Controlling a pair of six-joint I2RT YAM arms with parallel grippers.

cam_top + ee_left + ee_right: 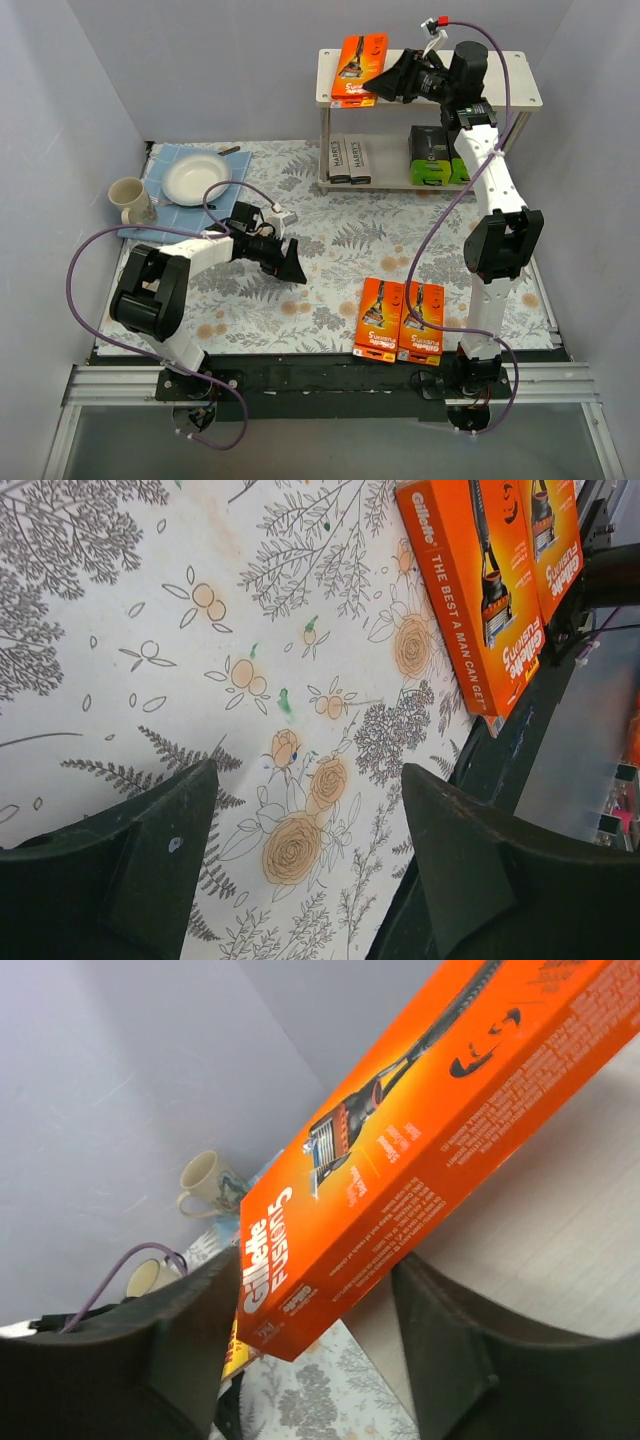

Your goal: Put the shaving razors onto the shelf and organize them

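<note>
Orange razor box [360,65] overhangs the shelf's [520,92] front edge between the right gripper's [378,88] parted fingers [450,1360].

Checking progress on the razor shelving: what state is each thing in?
Left gripper: open, empty.
Top-shelf orange box: tilted, back end raised off shelf.
Right gripper: open around that box.
Two orange boxes: flat on table.
Harry's boxes: lower shelf board.
Black-green boxes: lower shelf board.
Mug: upright.
</note>
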